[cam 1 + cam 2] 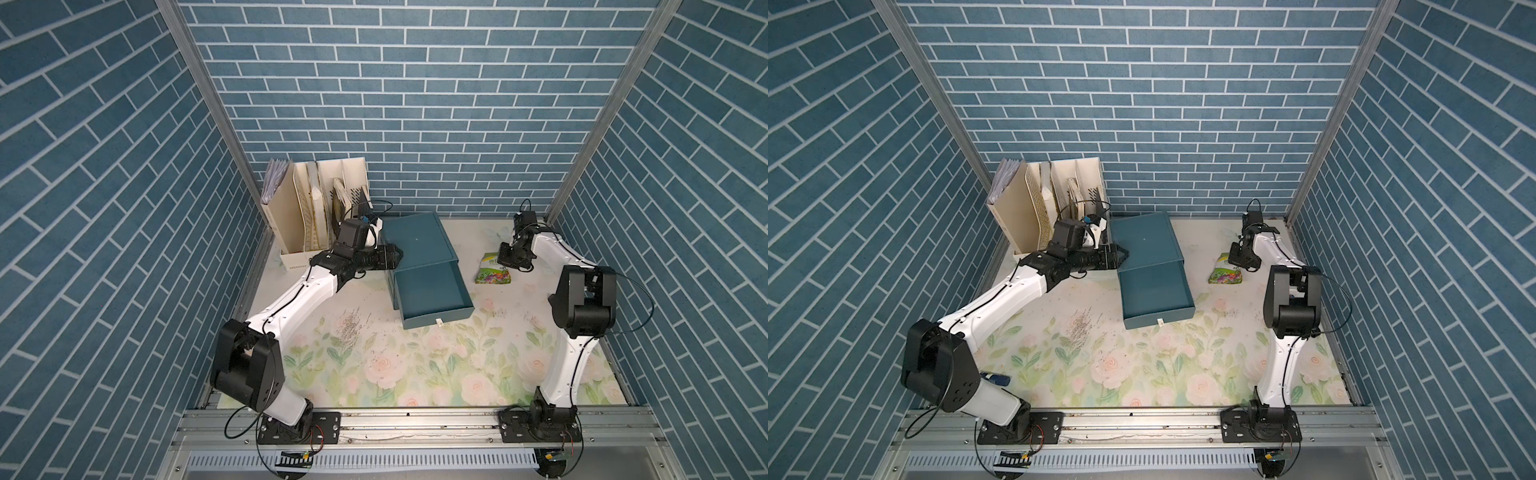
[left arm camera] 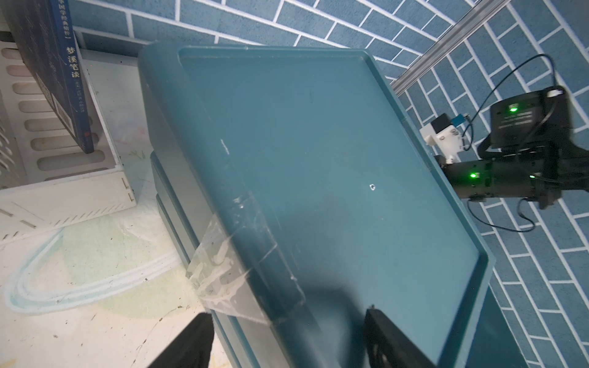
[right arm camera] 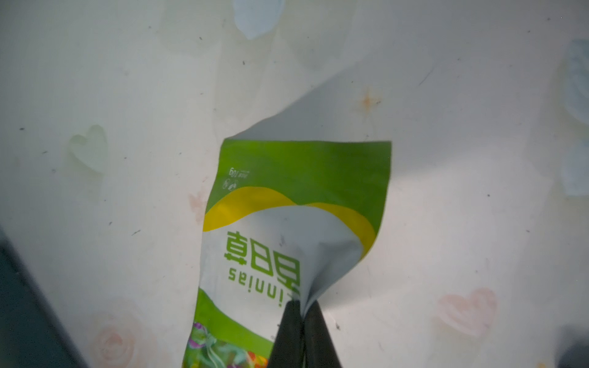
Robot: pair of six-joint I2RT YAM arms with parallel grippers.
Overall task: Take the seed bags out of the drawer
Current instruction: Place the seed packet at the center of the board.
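The teal cabinet stands at the back centre of the flowered mat. Its top drawer is pulled out toward the front; the inside that shows is bare, and the white pull tab hangs at its front. A green-white seed bag is on the mat right of the cabinet, also in a top view. My right gripper is shut on that bag's edge. My left gripper straddles the cabinet's top left edge, jaws wide, one finger beside the wall, one over the top.
A cream file rack with books stands at the back left, close behind my left wrist; a dark book leans in it. Blue brick walls close in three sides. Dark specks lie on the mat in front of the cabinet.
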